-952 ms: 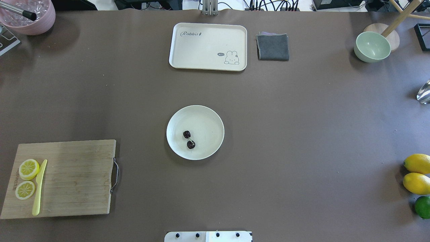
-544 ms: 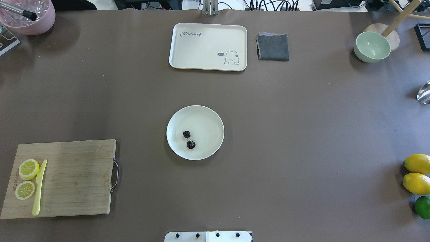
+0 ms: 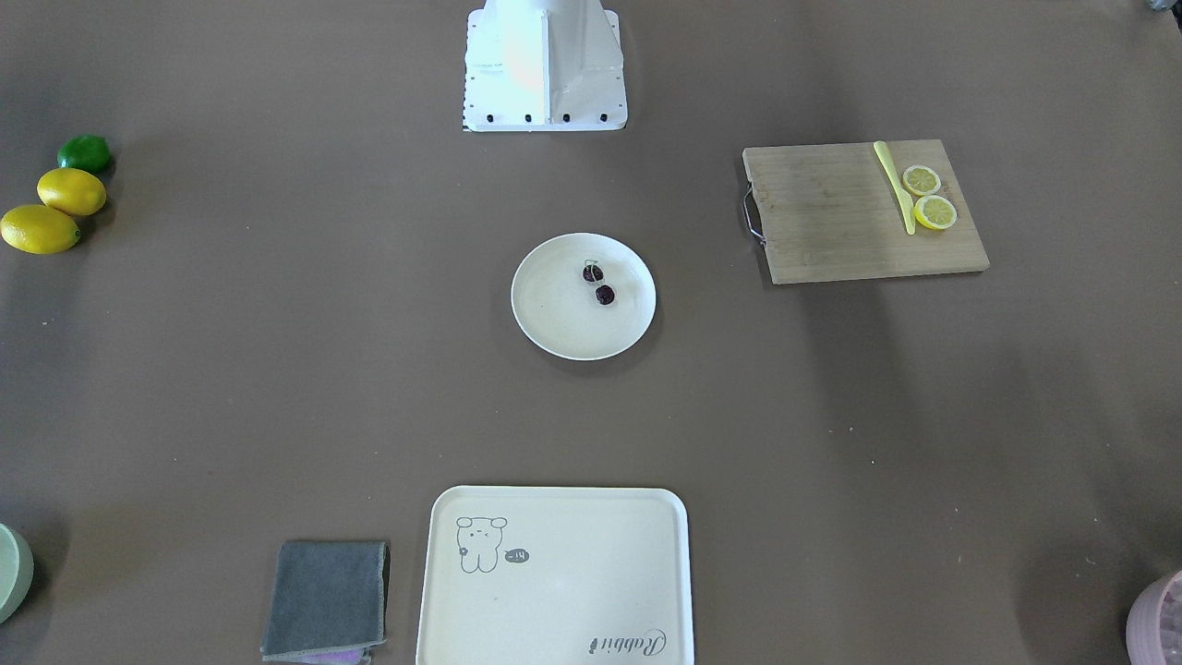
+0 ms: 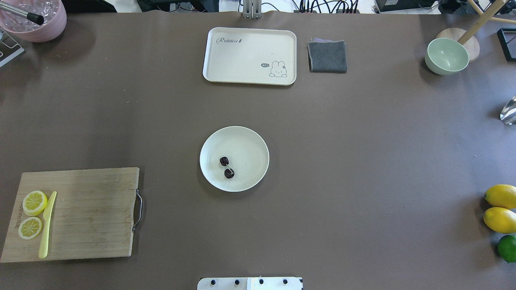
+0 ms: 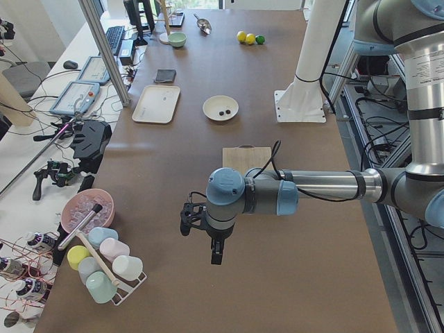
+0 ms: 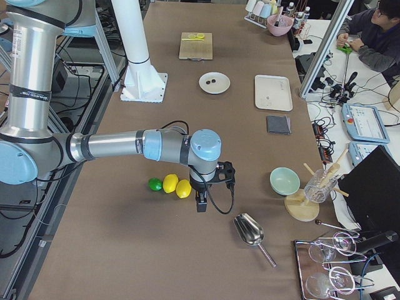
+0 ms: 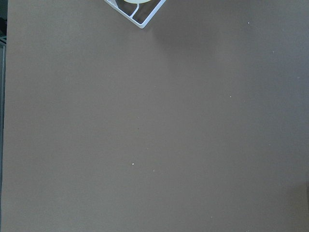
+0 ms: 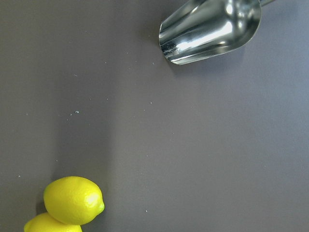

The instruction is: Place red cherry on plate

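On the plate (image 4: 252,141) at mid worktop (image 4: 363,161) lies the red cherry (image 4: 226,167), arms well away; left tool (image 5: 216,254) and right tool (image 6: 200,204) apart or together, cannot tell.

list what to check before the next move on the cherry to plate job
1. The cherry is on the plate: ok, both fruits lie inside the rim.
2. The cherry is free of any grip: ok, nothing touches it.
3. Arms are clear of the plate: ok, the left gripper and the right gripper hang near opposite table ends.
4. Jaws are open: cannot tell, only the side views show them.
5. The plate lies flat on the table, apart from the tray: ok.
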